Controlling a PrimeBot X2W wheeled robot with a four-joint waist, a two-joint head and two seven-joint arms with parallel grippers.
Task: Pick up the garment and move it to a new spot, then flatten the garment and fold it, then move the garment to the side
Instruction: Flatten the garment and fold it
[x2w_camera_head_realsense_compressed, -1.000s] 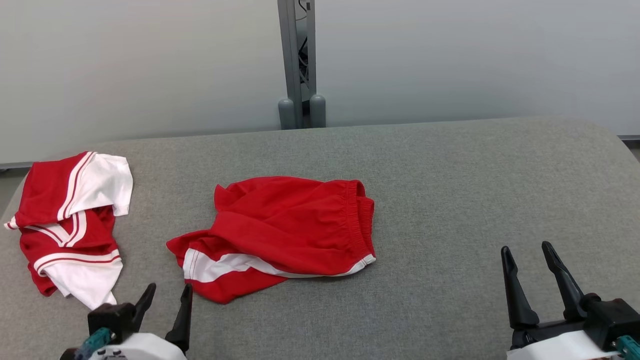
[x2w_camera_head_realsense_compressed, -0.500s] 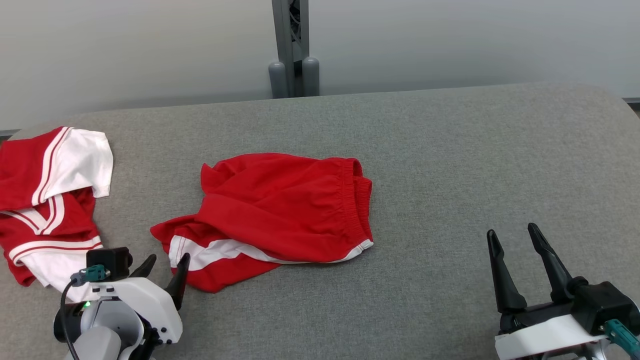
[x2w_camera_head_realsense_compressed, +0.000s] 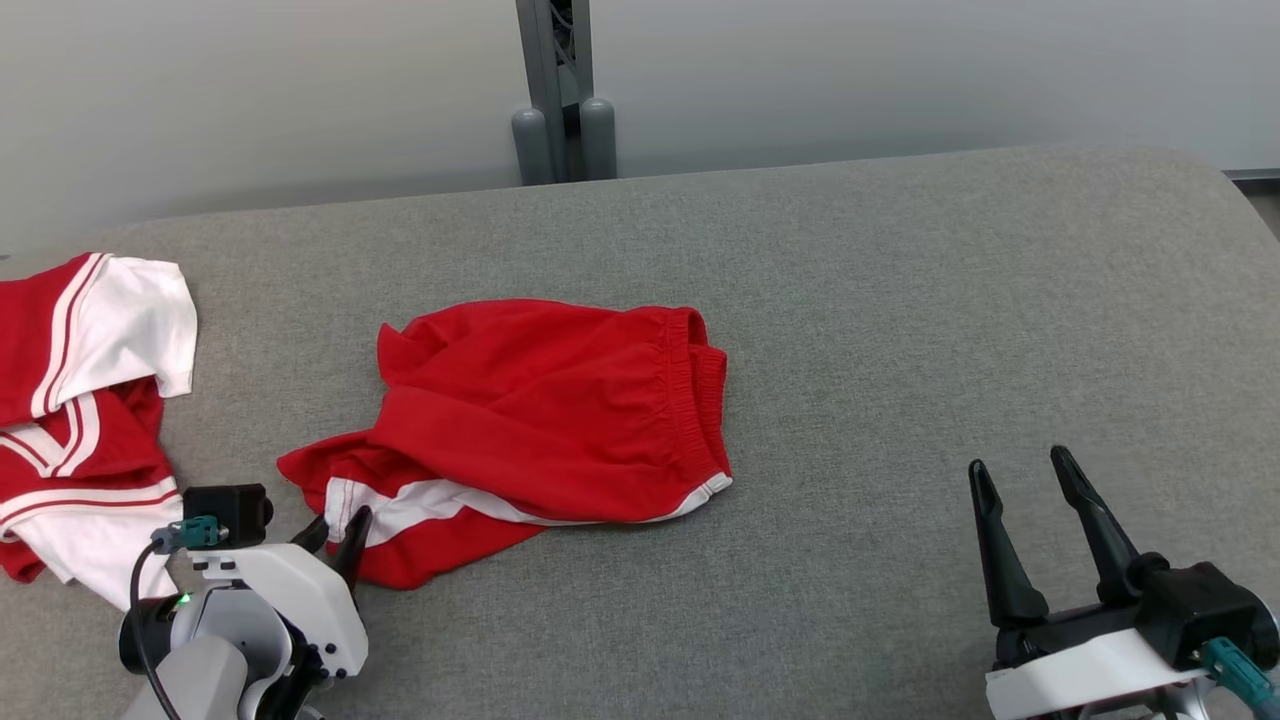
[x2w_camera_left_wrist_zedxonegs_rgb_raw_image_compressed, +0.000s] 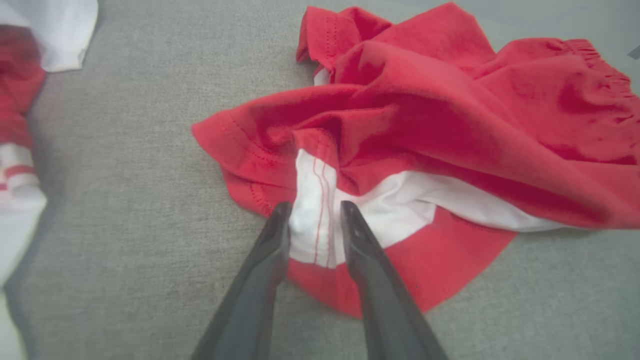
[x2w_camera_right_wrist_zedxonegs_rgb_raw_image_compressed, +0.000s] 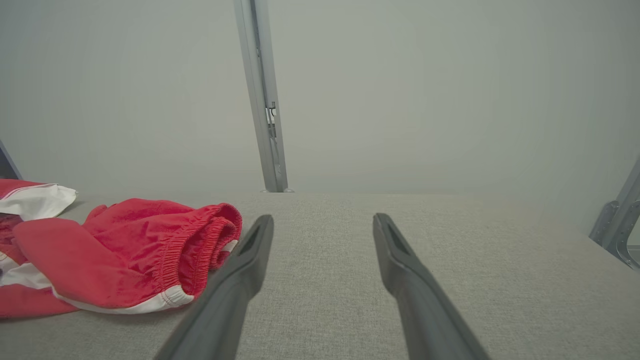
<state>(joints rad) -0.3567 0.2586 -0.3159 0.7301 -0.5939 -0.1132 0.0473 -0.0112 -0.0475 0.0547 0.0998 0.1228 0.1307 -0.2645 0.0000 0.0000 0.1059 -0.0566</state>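
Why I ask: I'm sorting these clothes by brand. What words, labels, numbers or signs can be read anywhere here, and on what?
No text can be read in any view.
red shorts: no print, logo or tag showing.
red and white garment: stripes, no lettering.
left gripper and right gripper: no legible marking.

I see the shorts (x2w_camera_head_realsense_compressed: 540, 420) lying left of the table's (x2w_camera_head_realsense_compressed: 900, 300) middle, with a second garment (x2w_camera_head_realsense_compressed: 70, 400) at its left edge. My left pincer (x2w_camera_head_realsense_compressed: 340, 522) straddles the shorts' near-left hem; my right pincer (x2w_camera_head_realsense_compressed: 1018, 462) hangs by the near right corner, well apart.
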